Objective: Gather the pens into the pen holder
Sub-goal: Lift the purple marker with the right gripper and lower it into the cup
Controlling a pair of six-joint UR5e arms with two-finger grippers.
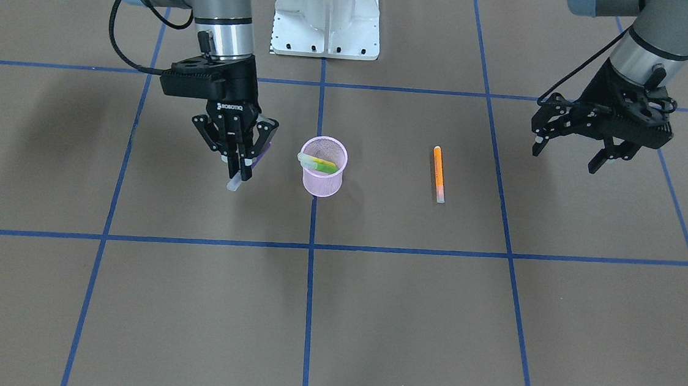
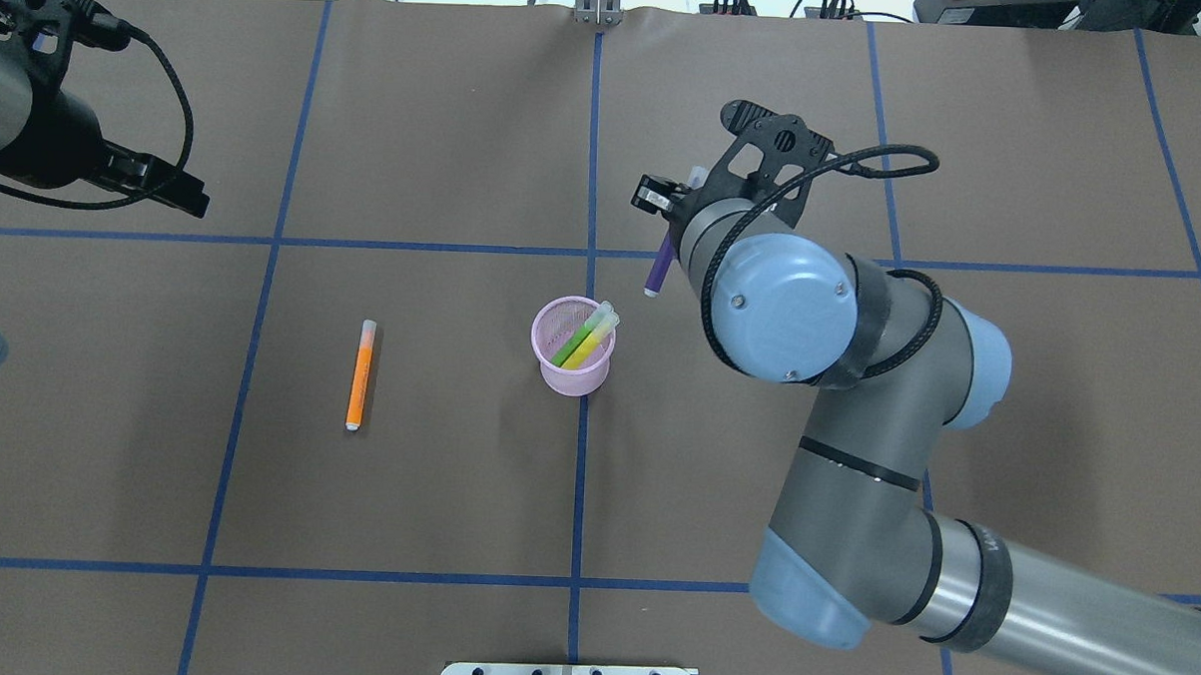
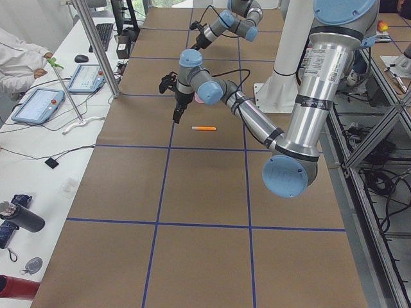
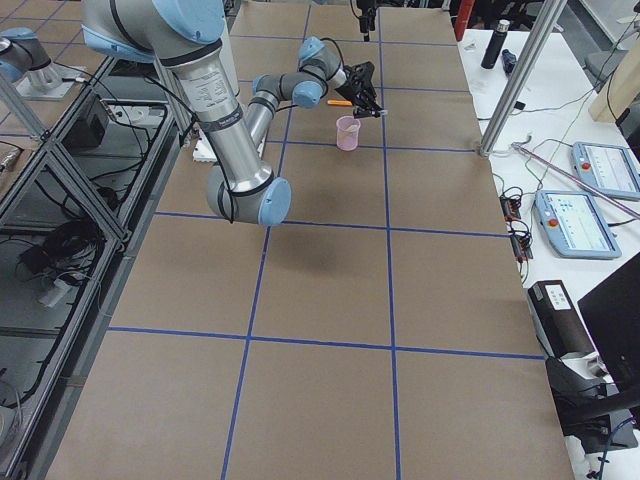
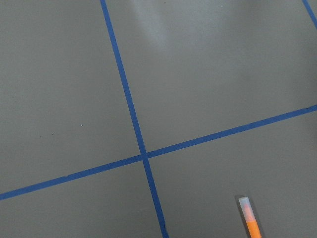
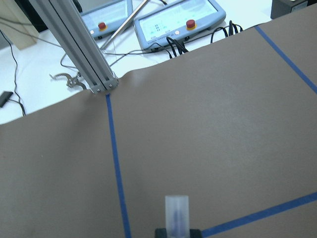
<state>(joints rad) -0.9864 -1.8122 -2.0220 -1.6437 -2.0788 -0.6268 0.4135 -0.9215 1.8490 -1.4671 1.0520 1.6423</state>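
The pink mesh pen holder (image 1: pixel 322 168) stands mid-table and holds the green pen (image 2: pixel 577 341) and yellow pen (image 2: pixel 591 345); it also shows in the overhead view (image 2: pixel 572 349). My right gripper (image 1: pixel 241 166) is shut on the purple pen (image 2: pixel 659 265), held tilted above the table just beside the holder; its pale cap (image 6: pixel 177 213) shows in the right wrist view. The orange pen (image 1: pixel 439 173) lies flat on the table, also seen from overhead (image 2: pixel 360 374) and in the left wrist view (image 5: pixel 249 218). My left gripper (image 1: pixel 568 154) is open and empty, hovering away from the orange pen.
The robot's white base plate (image 1: pixel 327 17) sits at the table's edge behind the holder. Blue tape lines (image 1: pixel 310 245) grid the brown table. An aluminium post (image 6: pixel 79 47) and control tablets (image 6: pixel 178 20) stand beyond the far edge.
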